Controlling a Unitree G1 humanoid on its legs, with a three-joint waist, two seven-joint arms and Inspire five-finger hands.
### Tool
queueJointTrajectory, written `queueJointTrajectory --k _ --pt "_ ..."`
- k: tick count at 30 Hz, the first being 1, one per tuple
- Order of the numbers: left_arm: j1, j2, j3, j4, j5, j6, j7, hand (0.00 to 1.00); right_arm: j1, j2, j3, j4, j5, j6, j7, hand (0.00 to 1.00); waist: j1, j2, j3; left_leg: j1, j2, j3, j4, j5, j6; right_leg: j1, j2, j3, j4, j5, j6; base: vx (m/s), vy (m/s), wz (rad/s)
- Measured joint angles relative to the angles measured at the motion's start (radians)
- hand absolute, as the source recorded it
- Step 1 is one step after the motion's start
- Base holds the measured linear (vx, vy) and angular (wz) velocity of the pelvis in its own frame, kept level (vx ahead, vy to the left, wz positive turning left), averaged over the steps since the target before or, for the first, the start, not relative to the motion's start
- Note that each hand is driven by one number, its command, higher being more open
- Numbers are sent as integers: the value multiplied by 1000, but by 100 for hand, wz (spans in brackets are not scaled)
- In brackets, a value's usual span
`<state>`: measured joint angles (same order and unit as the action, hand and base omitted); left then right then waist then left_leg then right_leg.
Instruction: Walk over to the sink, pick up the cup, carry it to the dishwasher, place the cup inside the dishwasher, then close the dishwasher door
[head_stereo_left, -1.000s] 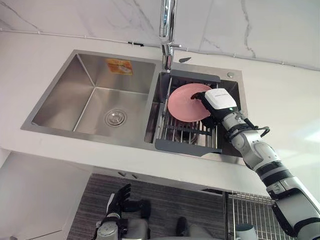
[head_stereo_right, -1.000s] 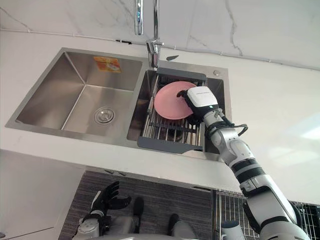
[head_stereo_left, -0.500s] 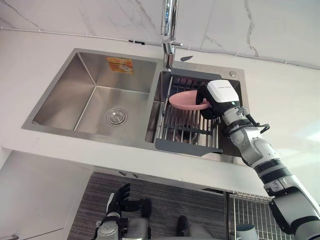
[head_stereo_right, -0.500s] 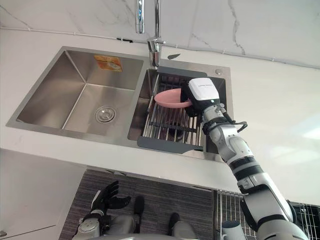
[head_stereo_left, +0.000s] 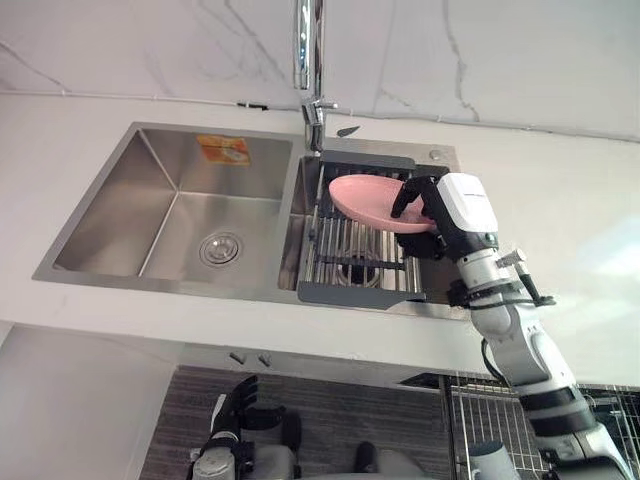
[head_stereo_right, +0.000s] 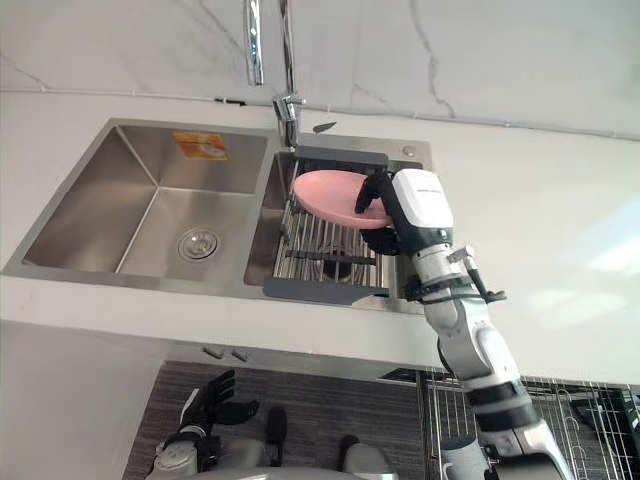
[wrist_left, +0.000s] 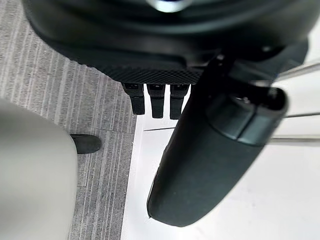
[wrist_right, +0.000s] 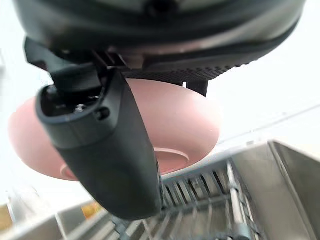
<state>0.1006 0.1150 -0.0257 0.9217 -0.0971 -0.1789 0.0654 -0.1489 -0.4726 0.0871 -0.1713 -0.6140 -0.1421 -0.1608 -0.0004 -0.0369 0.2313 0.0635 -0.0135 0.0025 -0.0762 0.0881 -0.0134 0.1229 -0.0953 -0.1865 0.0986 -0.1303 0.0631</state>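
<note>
A pink shallow dish (head_stereo_left: 365, 200) hangs tilted above the dark drying rack (head_stereo_left: 345, 292) in the sink's right basin. My right hand (head_stereo_left: 440, 215), with a white cover on its back, is shut on the dish's right rim. In the right wrist view the thumb (wrist_right: 110, 150) lies across the dish's underside (wrist_right: 185, 120), with the rack's bars below. A grey cup is visible in the wire rack at the lower right. My left hand (head_stereo_left: 235, 400) hangs low in front of the counter, its fingers (wrist_left: 156, 97) relaxed and holding nothing.
The steel sink's left basin (head_stereo_left: 150, 215) has a round drain and an orange sticker. A chrome faucet (head_stereo_left: 308, 60) rises behind the divider. White counter (head_stereo_left: 560, 200) runs to the right. A wire rack (head_stereo_left: 490, 415) shows at floor level at the lower right.
My right hand has tilted the pink dish and lifted it off the rack. The camera has also shifted.
</note>
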Motion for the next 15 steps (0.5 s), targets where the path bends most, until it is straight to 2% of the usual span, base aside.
queueJointTrajectory --k 9,15 --pt "-6 -3 -1 68 2 1 0 90 179 132 -92 -198 44 -40 -28 30 -25 6 -56 42 11 30 -10 5 9 35 13 23 -32 14 -8 -62 -20 -10" --pt "-7 -4 -9 82 19 2 0 90 253 171 -93 -223 44 -48 -35 30 -33 11 -75 44 19 37 -10 5 9 36 21 32 -43 22 -13 -50 -21 -4"
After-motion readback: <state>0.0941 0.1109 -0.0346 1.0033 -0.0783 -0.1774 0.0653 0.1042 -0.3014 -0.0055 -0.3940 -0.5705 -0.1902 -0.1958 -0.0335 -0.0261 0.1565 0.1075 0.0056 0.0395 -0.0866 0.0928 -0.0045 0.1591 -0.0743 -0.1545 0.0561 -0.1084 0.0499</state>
